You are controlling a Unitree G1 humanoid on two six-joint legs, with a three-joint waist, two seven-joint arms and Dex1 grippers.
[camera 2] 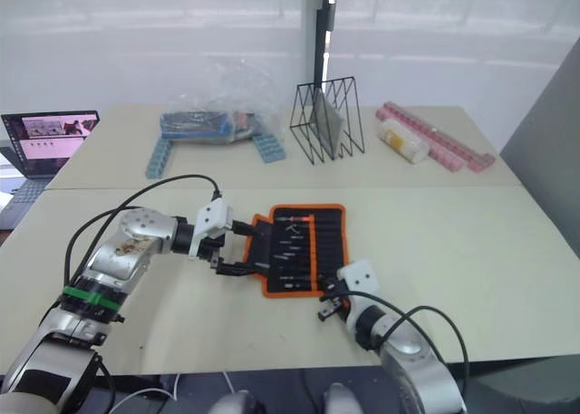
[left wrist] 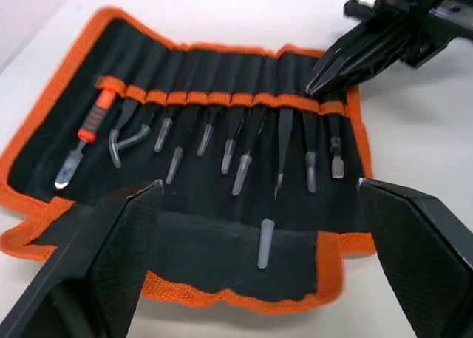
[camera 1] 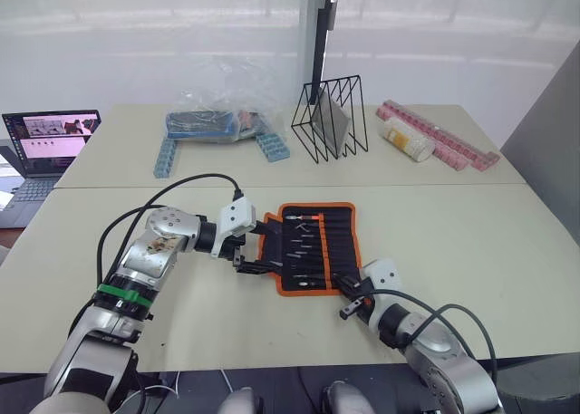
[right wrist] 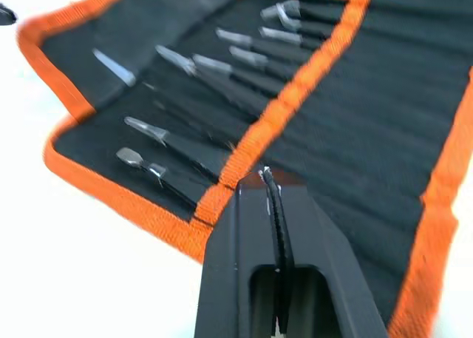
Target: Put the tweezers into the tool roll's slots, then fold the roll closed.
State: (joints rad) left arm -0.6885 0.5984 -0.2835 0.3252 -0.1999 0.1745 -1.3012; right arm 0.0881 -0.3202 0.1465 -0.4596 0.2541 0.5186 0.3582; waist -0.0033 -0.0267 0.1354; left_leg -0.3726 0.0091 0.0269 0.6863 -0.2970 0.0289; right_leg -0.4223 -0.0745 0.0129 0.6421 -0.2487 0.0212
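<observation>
- Tool roll (camera 1: 313,246) lies unrolled and flat on the beige table (camera 1: 471,242), between the two grippers; black fabric, woven orange trim all round the edge.
- Slots (left wrist: 222,100): one row of narrow stitched pockets under an orange band running across the inner face.
- Tweezers (left wrist: 283,149) and other slim tools sit in the slots, tips pointing toward the left gripper's fingers. About ten tools counted in the row; most have clear caps on their tips; one bare tip is sharply pointed.
- One orange-and-black-handled tool (left wrist: 87,134) with a flat metal tip sits in the end slot, beyond the far side of the row from the right gripper.
- One capped tip (left wrist: 264,243) lies on the folded flap nearest the left fingers; what it belongs to cannot be told.
- Left gripper (camera 1: 243,251): two black fingers (left wrist: 122,253) with textured pads, spread wide, straddling the roll's near flap edge; whether they touch the fabric is unclear.
- Right gripper (right wrist: 270,186): fingers pressed together, tip resting at the orange band at the roll's corner, just beside the last two flat-tipped tools; whether fabric is pinched cannot be told.
- Farther along the table, well beyond both grippers: one black wire rack (camera 1: 331,120), one clear plastic bag (camera 1: 217,115), one laptop (camera 1: 45,147).
</observation>
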